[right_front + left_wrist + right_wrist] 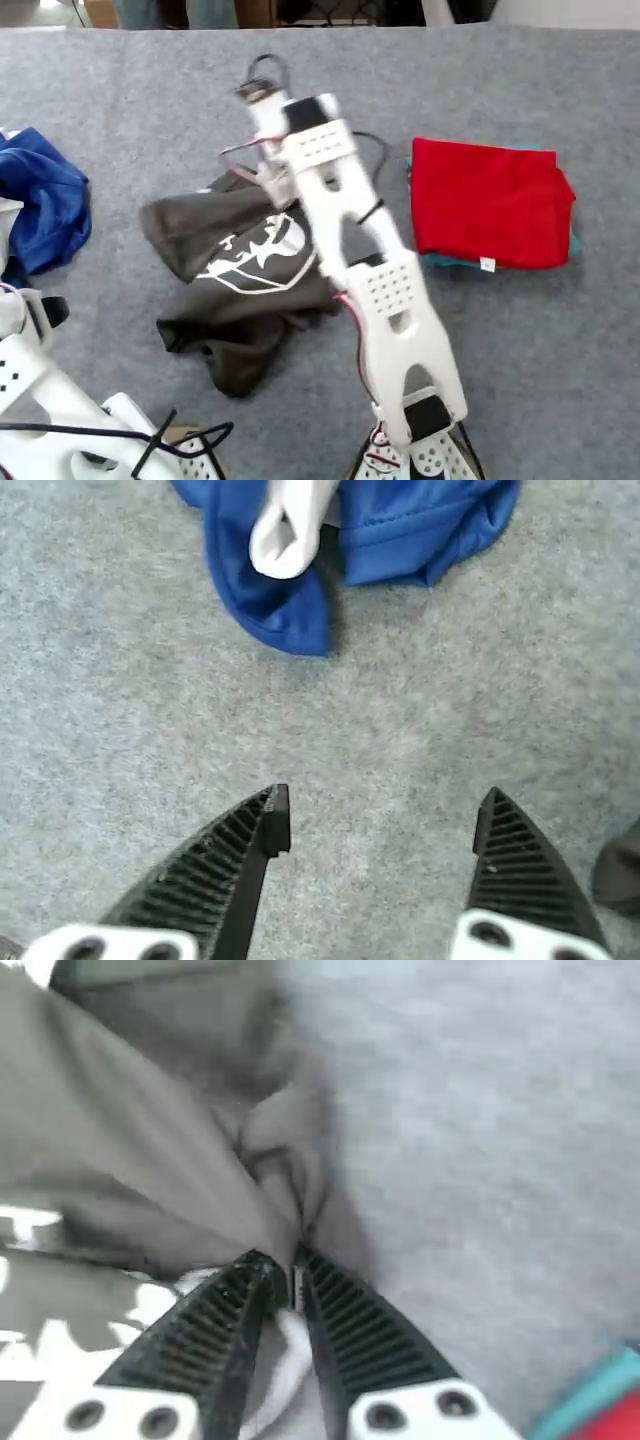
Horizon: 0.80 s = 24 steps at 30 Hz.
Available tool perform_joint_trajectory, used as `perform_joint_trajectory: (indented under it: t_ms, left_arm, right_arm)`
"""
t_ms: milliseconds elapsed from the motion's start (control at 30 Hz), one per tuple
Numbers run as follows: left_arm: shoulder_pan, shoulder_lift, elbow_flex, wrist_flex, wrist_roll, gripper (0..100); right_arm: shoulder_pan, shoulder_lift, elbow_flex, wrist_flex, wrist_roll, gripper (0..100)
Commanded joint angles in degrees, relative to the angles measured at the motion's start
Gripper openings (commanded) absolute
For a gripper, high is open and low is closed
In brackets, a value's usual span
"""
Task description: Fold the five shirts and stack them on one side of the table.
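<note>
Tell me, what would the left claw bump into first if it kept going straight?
Probably the grey table cover just ahead of the open left gripper; the blue shirt lies farther along that line. Depth is hard to judge.

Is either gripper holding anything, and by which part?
Right gripper pinches the dark shirt by a bunched fold near its edge; left gripper is open, holding nothing.

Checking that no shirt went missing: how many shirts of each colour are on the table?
Red shirt: 1
Teal shirt, under the red: 1
Dark grey shirt: 1
Blue shirt: 1
Total: 4 clearly seen; a white bit on the blue shirt is unclear.
</note>
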Motion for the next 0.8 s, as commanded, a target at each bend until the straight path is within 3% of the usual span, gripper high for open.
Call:
perform_joint_trajectory:
  t_ms: [0, 200, 400, 600, 767]
  left_arm:
    - [2.86, -0.44, 0.04, -0.70, 0.00, 31]
    - [10.86, -0.35, 0.04, -0.79, 5.27, 31]
    - [24.92, -0.35, 1.36, -1.58, 13.19, 31]
    - [36.79, 0.09, 5.14, -11.34, 24.00, 31]
    - [40.48, 9.93, 2.77, -17.58, 34.29, 31]
  right_arm:
    - [6.33, -9.36, 2.33, 0.62, 0.70, 1.4]
    - [14.59, -23.08, 19.65, 0.53, 6.15, 1.4]
    - [21.36, -31.25, 32.57, 0.44, 9.76, 1.5]
    - [18.90, -38.55, 47.52, 0.53, 14.42, 1.5]
    - [13.89, -48.66, 62.90, 0.53, 18.73, 1.5]
